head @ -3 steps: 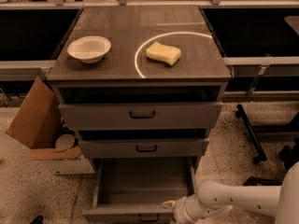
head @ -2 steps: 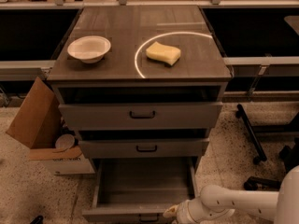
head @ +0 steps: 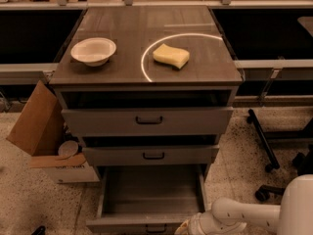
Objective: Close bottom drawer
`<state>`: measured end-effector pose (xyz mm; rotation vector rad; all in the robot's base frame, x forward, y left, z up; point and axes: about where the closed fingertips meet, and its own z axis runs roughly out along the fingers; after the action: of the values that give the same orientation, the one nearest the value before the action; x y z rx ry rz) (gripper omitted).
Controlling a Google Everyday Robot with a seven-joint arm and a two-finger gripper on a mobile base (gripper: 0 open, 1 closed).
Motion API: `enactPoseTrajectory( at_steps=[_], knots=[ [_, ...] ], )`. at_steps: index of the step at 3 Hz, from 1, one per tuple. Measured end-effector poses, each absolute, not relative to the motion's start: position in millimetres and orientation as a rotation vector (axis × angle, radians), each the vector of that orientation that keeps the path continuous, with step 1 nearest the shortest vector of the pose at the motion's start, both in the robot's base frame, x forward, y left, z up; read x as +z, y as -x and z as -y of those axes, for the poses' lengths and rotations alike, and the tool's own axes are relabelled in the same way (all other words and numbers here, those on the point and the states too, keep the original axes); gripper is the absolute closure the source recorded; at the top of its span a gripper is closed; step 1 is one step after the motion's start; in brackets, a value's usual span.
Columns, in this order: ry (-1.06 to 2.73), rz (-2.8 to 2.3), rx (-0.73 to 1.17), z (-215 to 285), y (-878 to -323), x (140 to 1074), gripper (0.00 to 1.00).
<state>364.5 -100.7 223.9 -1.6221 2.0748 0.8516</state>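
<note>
The bottom drawer of the grey cabinet is pulled far out, and its empty inside shows. Its narrow front panel lies at the picture's bottom edge with the small black handle partly cut off. My gripper is at the bottom edge, just right of the handle and at the front panel. My white arm reaches in from the lower right. The middle drawer and top drawer are each slightly open.
A white bowl and a yellow sponge sit on the cabinet top. An open cardboard box stands on the floor at the left. A wheeled chair base is on the right.
My gripper and arm have slid a little lower along the bottom drawer's front. The drawer stays open about as far as before.
</note>
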Motion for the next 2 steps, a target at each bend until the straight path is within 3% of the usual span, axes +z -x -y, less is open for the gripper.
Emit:
enactPoseTrajectory(
  at_steps=[2],
  knots=[
    [1.624, -2.075, 0.849, 102.0, -365.4, 219.0, 1.0]
  ],
)
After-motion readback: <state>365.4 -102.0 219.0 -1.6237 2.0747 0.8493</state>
